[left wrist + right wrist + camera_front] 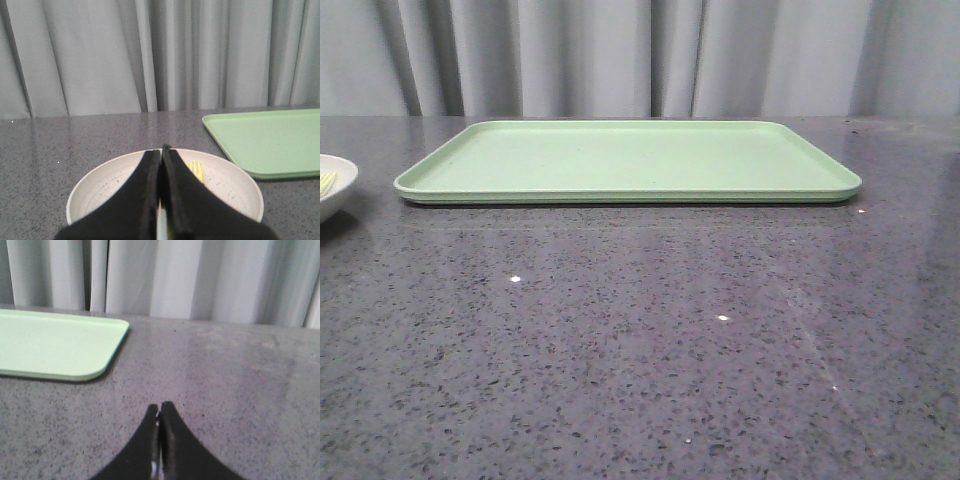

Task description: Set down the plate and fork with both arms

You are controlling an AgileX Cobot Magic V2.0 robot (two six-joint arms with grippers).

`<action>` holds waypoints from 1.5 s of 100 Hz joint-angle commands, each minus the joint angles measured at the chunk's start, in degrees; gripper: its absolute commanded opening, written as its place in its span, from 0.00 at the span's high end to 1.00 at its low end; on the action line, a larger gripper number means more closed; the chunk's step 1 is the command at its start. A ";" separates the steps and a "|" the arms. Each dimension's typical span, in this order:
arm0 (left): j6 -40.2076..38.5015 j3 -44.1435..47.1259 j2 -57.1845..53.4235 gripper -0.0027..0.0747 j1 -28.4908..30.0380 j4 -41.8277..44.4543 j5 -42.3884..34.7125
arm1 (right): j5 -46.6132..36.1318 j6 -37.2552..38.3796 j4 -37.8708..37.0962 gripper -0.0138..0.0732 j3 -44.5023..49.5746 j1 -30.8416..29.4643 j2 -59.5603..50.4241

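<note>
The off-white plate (332,186) shows only as a sliver at the front view's left edge, on the table left of the tray. In the left wrist view the plate (105,187) lies under my left gripper (161,150), whose black fingers are pressed together with nothing between them. The yellow fork (196,170) rests inside the plate, its tines showing beside one finger; its handle is hidden. A bit of the fork (327,182) also shows in the front view. My right gripper (160,407) is shut and empty over bare table, off the tray's corner. Neither gripper appears in the front view.
A flat rectangular light-green tray (630,160) lies across the back middle of the dark speckled table (650,340). The tray (270,142) sits close beside the plate; its rounded corner (95,371) is near my right gripper. Grey curtains hang behind.
</note>
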 commanded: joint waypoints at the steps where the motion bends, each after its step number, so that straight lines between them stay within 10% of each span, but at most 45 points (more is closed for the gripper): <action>1: -0.39 -2.37 -1.77 0.99 -0.49 -1.34 -5.38 | -8.01 -0.23 0.74 0.92 -0.95 -0.34 -1.34; 87: -4.06 -48.29 25.86 0.99 -0.49 -8.38 55.76 | 45.27 -0.23 2.22 0.92 -44.18 -0.34 20.87; 150: -3.41 -49.80 32.02 0.98 -0.49 -8.81 59.84 | 47.17 -0.23 4.38 0.92 -44.77 -0.34 21.71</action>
